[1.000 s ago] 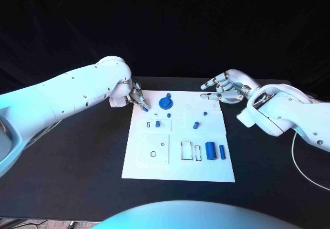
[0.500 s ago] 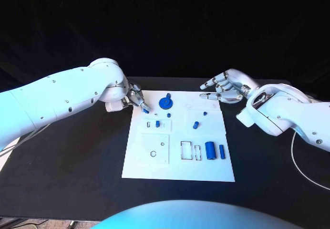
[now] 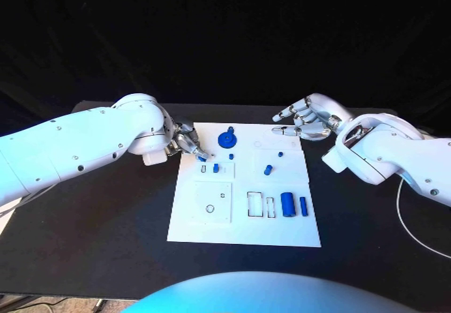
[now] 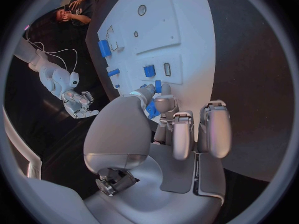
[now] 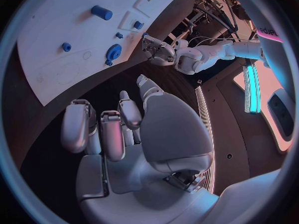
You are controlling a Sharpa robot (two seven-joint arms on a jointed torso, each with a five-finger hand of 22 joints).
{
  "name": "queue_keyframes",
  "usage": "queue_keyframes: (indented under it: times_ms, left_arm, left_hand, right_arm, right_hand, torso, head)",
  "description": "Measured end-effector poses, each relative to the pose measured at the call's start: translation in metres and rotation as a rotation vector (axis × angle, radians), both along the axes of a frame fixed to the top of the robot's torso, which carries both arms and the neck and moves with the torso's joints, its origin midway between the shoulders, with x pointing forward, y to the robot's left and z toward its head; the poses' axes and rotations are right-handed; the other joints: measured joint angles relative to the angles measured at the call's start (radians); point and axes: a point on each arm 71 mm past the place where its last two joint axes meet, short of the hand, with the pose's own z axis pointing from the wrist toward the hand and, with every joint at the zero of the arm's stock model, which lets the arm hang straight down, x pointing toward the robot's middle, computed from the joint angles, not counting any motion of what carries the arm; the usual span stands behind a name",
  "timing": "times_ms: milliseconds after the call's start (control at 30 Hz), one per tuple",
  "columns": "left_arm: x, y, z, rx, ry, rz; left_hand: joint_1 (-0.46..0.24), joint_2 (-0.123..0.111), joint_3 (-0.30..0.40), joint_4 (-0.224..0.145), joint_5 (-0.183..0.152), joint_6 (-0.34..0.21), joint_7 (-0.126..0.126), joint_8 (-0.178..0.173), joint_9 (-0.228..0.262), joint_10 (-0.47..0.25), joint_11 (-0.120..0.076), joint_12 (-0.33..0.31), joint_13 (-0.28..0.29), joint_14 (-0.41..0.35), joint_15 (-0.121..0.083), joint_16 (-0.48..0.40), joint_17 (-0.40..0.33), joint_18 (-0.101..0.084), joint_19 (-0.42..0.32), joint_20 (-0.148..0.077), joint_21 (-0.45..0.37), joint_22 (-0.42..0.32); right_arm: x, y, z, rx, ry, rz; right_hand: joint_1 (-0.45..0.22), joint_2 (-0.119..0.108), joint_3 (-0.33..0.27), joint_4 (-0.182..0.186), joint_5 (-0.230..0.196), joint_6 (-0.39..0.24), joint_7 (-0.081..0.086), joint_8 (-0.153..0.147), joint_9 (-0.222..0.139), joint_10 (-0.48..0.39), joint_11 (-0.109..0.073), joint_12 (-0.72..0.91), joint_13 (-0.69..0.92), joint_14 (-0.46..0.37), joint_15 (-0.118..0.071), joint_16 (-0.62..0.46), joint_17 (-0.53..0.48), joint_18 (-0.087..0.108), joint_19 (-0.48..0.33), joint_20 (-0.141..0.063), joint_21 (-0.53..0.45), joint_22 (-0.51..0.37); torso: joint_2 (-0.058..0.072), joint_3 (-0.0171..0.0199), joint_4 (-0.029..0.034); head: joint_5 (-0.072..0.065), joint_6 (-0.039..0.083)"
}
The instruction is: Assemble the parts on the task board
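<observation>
The left hand [image 3: 184, 140] sits at the upper left edge of the white task board [image 3: 282, 236], and its fingers [image 4: 163, 104] pinch a small blue part [image 3: 202, 158]; in the left wrist view the part [image 4: 151, 109] shows as a blue sliver between the fingertips, just above the board. It looks like hard moulded plastic: light, stiff, smooth enough to slip or twist in a fingertip pinch, and unlikely to break. A hold across its flat sides, with the lower end left free, seems the best way to seat it in a slot.

The right hand [image 3: 306, 119] hovers at the upper right corner of the board, fingers loosely curled and apart, holding nothing.

On the board, a round blue knob [image 3: 227, 139] stands upper centre, a small blue block [image 3: 215, 168] sits just below the pinched part, a blue peg [image 3: 280, 155] and a short blue piece [image 3: 268, 171] lie to the right of centre, and a fat blue cylinder [image 3: 287, 205] lies beside a thin blue bar [image 3: 302, 207] in the lower right, next to empty rectangular cut-outs [image 3: 255, 205]. These also look light and would roll or skid if nudged.

The black tabletop [image 3: 103, 222] is matte and flat; the board lies on it, thin and probably easy to shift. A white cable [image 3: 406, 222] trails at the right edge of the frame, well apart from the board. The surroundings are dark.
</observation>
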Motion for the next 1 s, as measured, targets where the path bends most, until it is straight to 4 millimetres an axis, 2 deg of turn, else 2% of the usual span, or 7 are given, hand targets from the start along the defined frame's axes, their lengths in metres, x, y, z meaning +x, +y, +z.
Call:
queue_keyframes:
  times_ms: [333,700,1000]
  left_arm:
    - [-0.003,-0.001,-0.004,0.024,-0.006,-0.011]
    - [-0.007,-0.004,-0.02,0.073,0.039,-0.029]
    - [-0.006,-0.004,-0.02,0.092,0.047,-0.034]
  left_hand:
    - [-0.009,-0.009,0.019,-0.013,-0.004,0.0,0.0,0.0,0.0,0.0,0.0,0.004,0.002,0.0,0.0,0.0,0.0,0.0,0.0,0.0,0.005,0.0]
    - [-0.011,-0.011,0.022,-0.016,-0.004,0.0,0.001,-0.002,0.0,0.0,0.0,0.004,0.004,0.0,0.0,0.0,0.001,0.0,0.0,0.0,0.005,0.0]
    - [-0.011,-0.011,0.023,-0.018,-0.003,0.0,0.001,0.002,0.001,0.001,-0.001,0.004,0.004,0.0,0.0,0.0,0.001,0.0,0.0,0.0,0.005,0.0]
  right_arm:
    - [0.0,0.0,-0.001,0.0,0.002,0.001]
    - [-0.001,-0.001,-0.001,0.0,0.003,0.001]
    - [-0.002,0.001,-0.001,0.002,0.003,0.005]
  right_hand:
    - [0.0,0.0,0.0,0.0,0.0,0.0,0.0,0.0,0.0,0.0,0.0,0.0,0.0,0.0,0.0,0.0,0.001,0.0,0.0,0.0,0.0,0.0]
    - [0.0,0.0,0.0,0.0,0.0,0.0,0.0,0.0,0.0,0.0,0.0,0.0,0.0,0.0,0.0,0.0,0.001,0.0,0.0,0.0,0.0,0.0]
    - [0.0,0.0,0.0,0.0,0.0,0.0,0.0,0.0,0.0,0.0,0.0,0.0,0.0,0.0,0.0,0.0,0.001,0.0,0.0,0.0,0.0,0.0]
  torso:
    - [0.0,0.0014,-0.001]
    - [0.0,0.0014,0.0]
    - [0.0,0.0021,-0.0016]
  head:
    - [0.007,-0.005]
    - [0.009,-0.009]
    - [0.013,-0.009]
